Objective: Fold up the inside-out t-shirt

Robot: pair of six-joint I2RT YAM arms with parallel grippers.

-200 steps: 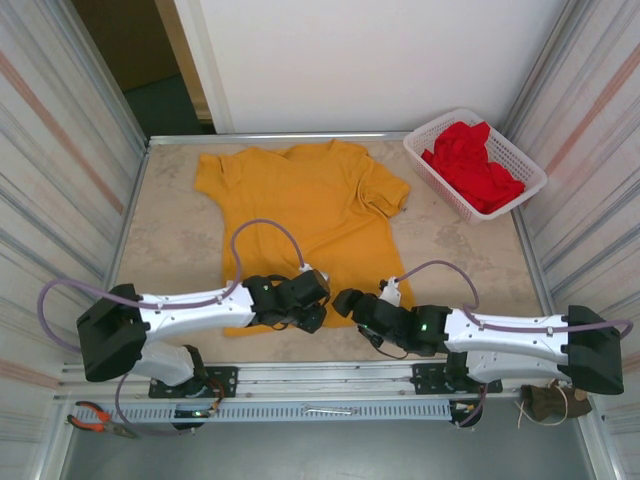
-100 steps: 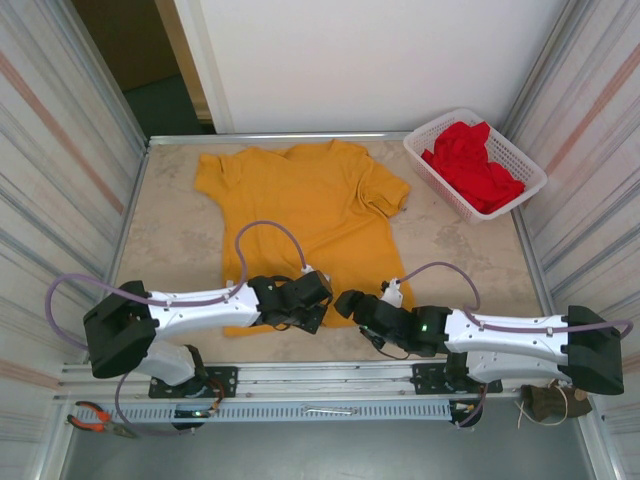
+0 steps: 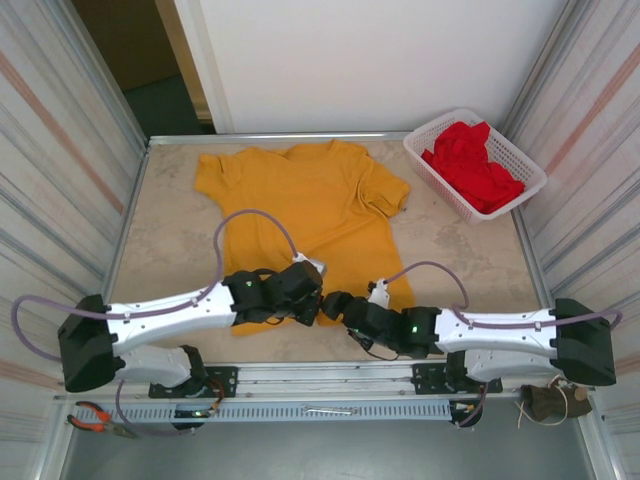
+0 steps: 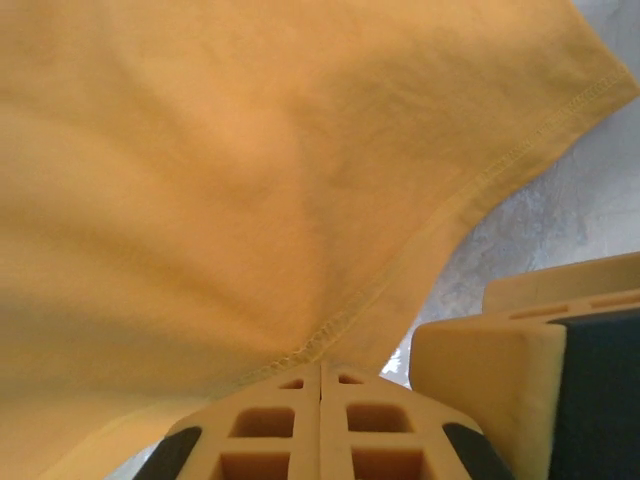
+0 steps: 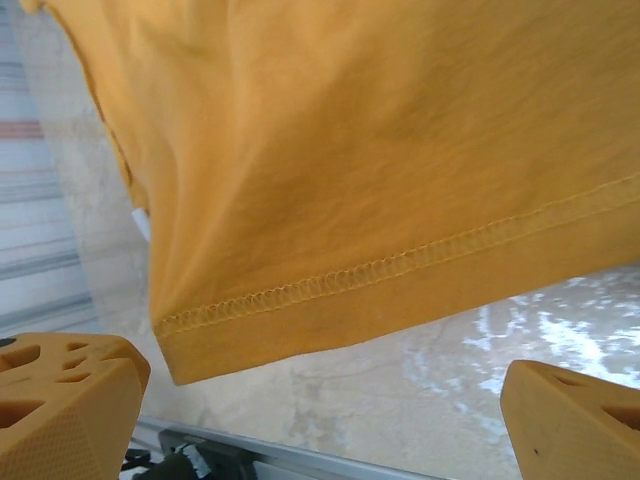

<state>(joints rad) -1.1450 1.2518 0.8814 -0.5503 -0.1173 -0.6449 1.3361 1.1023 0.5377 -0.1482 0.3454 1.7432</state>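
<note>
My left gripper [image 4: 320, 372] is clenched thinly on the hem of the t-shirt [image 4: 250, 180] and may slip when lifted. My right gripper [image 5: 320, 395] gapes, unclosed, and may catch just 1 layer.

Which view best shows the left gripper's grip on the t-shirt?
Left wrist: the left gripper is shut on the t-shirt hem. Top external shows it at the near hem, contact hidden. Right wrist shows hem near the open right gripper.
</note>
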